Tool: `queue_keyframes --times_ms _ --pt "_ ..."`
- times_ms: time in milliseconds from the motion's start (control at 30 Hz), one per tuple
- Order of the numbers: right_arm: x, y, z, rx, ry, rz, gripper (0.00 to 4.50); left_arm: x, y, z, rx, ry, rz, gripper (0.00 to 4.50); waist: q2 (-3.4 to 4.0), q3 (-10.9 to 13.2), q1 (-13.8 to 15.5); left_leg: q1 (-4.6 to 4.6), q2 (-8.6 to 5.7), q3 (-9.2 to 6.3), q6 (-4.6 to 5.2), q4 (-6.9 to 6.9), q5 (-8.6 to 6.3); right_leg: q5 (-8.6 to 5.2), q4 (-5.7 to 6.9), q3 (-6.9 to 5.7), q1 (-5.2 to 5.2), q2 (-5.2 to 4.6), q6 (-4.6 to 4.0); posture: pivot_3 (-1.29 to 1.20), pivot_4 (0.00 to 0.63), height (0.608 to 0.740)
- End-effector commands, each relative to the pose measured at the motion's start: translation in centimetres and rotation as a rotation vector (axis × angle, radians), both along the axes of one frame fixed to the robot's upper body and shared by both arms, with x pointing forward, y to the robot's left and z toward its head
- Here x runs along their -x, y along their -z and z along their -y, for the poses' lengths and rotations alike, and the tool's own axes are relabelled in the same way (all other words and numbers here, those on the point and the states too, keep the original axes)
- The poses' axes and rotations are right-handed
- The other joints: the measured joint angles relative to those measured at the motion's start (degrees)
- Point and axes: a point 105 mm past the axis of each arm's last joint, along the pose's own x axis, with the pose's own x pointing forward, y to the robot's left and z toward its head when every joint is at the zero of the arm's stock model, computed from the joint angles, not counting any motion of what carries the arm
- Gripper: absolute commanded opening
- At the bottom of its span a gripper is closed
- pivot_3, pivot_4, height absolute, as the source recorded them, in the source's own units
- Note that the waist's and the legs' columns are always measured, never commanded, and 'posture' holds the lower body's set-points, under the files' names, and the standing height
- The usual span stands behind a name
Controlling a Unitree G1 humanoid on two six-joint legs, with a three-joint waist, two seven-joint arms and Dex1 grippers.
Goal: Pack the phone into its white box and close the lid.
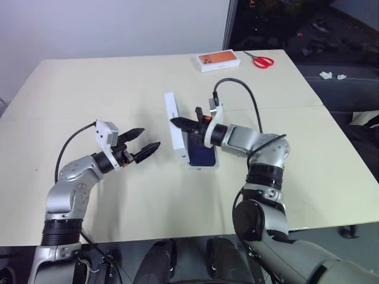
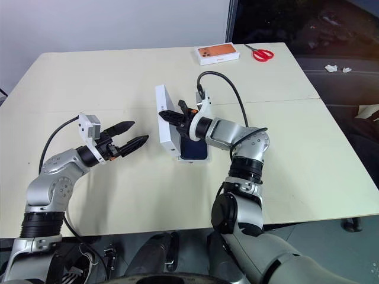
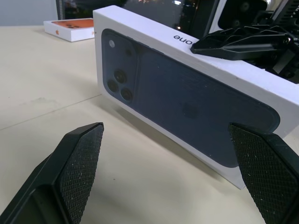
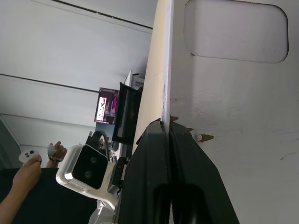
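White cardboard, the lid (image 1: 173, 125) stood on edge beside the white box (image 1: 203, 166), where the phone (image 1: 201, 152) lay inside. My right gripper (image 1: 180, 122) was pinched shut on the lid's top edge. My left gripper (image 1: 144, 145) hung with jaws spread wide, empty, near the lid's printed outer face.

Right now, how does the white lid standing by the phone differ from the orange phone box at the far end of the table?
The white lid stands up on its edge beside the phone, pinched by the right end effector; the orange phone box lies flat, untouched. The lid's face shows a dark blue phone; the orange phone box shows an orange one. The lid sits mid-table; the orange phone box sits by the scissors. Both are white and rectangular.
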Motion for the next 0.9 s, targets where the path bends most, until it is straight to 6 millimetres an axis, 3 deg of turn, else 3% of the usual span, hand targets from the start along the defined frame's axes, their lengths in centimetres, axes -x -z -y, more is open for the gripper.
queue_keyframes --times_ms 33,167,267,500,767,900 --pt "2.1 1.7 -3.3 -0.138 -0.073 -0.102 0.06 -0.2 -1.3 0.1 0.003 0.003 0.061 4.50 0.00 0.0 0.0 0.00 0.00 0.00 0.00 0.00 0.00 0.00 0.00 0.00 0.00 0.00 0.00 0.00 0.150 0.740" --pt "2.0 1.6 -3.3 -0.142 -0.072 -0.104 0.06 -0.3 -1.3 0.1 0.004 0.003 0.060 4.50 0.00 0.0 0.0 0.00 0.00 0.00 0.00 0.00 0.00 0.00 0.00 0.00 0.00 0.00 0.00 0.00 0.150 0.740" --pt "1.6 1.0 -4.3 -0.178 -0.062 -0.130 0.00 -0.8 -0.8 -0.1 0.051 -0.009 0.009 3.66 0.00 0.0 0.0 0.00 0.00 0.00 0.00 0.00 0.00 0.00 0.00 0.00 0.00 0.00 0.00 0.00 0.150 0.740" --pt "1.5 1.4 -4.3 -0.171 -0.055 -0.159 0.00 -1.2 -0.7 0.0 0.048 -0.021 0.009 0.07 0.00 0.0 -0.1 -0.01 0.00 0.00 0.01 -0.01 0.00 0.00 0.00 0.00 -0.02 0.01 0.00 0.00 0.150 0.740" --pt "1.6 3.7 -4.0 -0.132 -0.043 -0.217 0.00 -1.6 -0.3 0.1 0.006 -0.056 0.019 0.03 -0.01 0.0 0.0 -0.01 0.00 0.01 0.01 0.00 0.00 0.00 0.00 0.00 -0.01 0.01 0.00 0.00 0.150 0.740" --pt "1.3 3.1 -4.7 -0.128 -0.037 -0.221 0.00 -1.7 -0.1 0.3 0.022 -0.056 0.008 0.03 0.00 0.0 0.0 -0.01 0.00 0.01 0.01 0.01 0.00 0.00 0.00 0.00 0.00 0.01 0.00 0.00 0.150 0.740"
